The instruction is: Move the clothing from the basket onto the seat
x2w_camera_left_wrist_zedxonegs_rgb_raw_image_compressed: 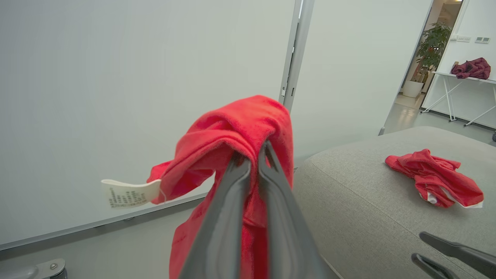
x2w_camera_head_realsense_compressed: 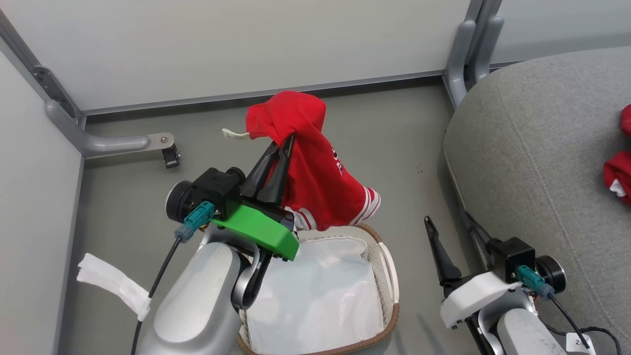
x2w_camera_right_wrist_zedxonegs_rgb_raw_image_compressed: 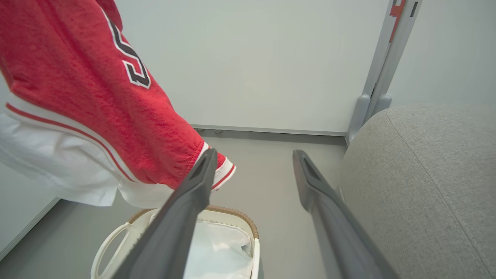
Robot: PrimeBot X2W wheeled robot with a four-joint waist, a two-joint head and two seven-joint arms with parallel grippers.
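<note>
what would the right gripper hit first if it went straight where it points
Probably the floor by the foot of the wall panel; the way there looks free. The red garment hangs close left of the right gripper, the seat right of it. Depth is unclear.

Garment (x2w_camera_head_realsense_compressed: pixel 320 182) over basket (x2w_camera_head_realsense_compressed: pixel 389 276); second garment (x2w_camera_left_wrist_zedxonegs_rgb_raw_image_compressed: pixel 434 178) on seat (x2w_camera_head_realsense_compressed: pixel 532 148)

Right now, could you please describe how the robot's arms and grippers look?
Both arms have silver-grey forearms and a black wrist camera with a teal plug and black cable. Each gripper has two long, dark, tapering fingers. The left gripper sits on a green bracket; the right gripper on a white bracket.
</note>
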